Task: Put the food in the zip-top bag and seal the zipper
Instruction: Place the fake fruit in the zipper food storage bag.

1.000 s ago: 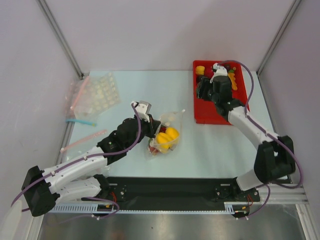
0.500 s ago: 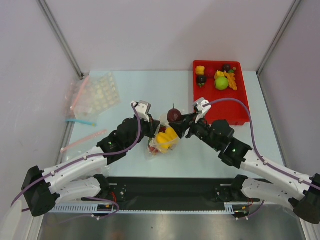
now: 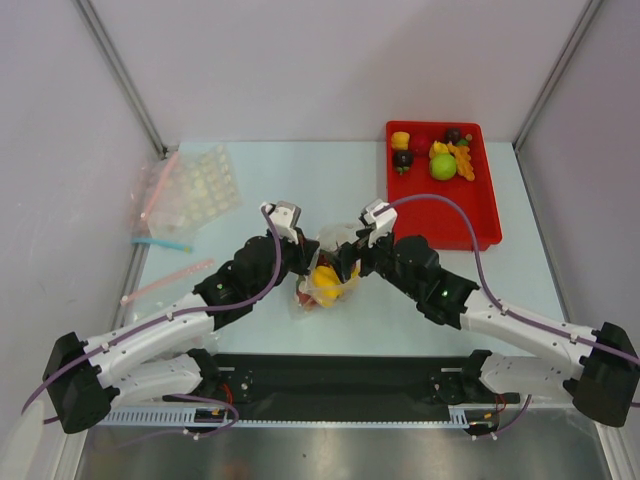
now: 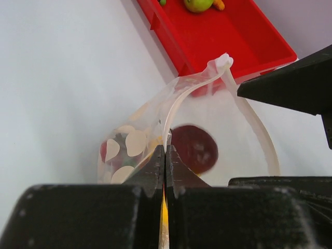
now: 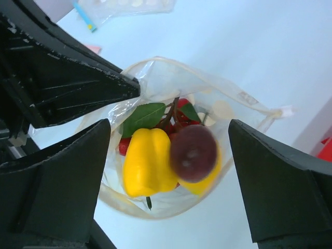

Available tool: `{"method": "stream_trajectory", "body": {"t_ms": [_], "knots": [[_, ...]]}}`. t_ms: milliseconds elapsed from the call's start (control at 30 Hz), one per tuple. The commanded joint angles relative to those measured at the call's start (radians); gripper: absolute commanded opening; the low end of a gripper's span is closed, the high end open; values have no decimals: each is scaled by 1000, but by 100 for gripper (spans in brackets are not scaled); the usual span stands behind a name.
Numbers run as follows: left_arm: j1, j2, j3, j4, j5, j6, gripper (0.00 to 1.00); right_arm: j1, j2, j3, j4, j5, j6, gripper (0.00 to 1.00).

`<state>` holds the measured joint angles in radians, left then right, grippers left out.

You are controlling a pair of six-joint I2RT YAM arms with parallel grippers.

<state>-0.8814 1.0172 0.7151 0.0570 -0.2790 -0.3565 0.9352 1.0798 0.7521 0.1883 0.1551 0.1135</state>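
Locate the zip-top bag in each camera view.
Top external: zip-top bag at mid-picture.
Left wrist: centre, mouth gaping, rim arching upward.
Right wrist: centre, seen from above its mouth.
Shared landmark: left gripper pinching the bag's rim, visible in all three.

The top view looks down from high above, on the near side of the zip-top bag (image 3: 325,270), far enough to take in the whole table (image 3: 300,170), the bag near the middle and the red tray (image 3: 445,215) beyond it to the right. The left wrist view sits low and very close at the bag's rim, facing across its mouth toward the tray, while the right wrist view hangs close above the bag, facing steeply down into it. All three share the bag; the top and left wrist views also share the tray.
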Motion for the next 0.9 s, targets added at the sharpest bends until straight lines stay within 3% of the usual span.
{"method": "stream_trajectory", "body": {"t_ms": [0, 267, 667, 867], "knots": [[-5, -20, 41, 9, -12, 17, 0, 7, -12, 50, 10, 87, -11, 100], [-5, -40, 27, 17, -38, 11, 1, -21, -121, -23, 42, 277, 55, 94], [5, 11, 46, -28, -157, 17, 0, -361, -83, -109, 56, -38, 327, 87], [15, 17, 26, 3, -189, 33, 0, -361, 23, -100, 112, -144, 287, 87]]}}
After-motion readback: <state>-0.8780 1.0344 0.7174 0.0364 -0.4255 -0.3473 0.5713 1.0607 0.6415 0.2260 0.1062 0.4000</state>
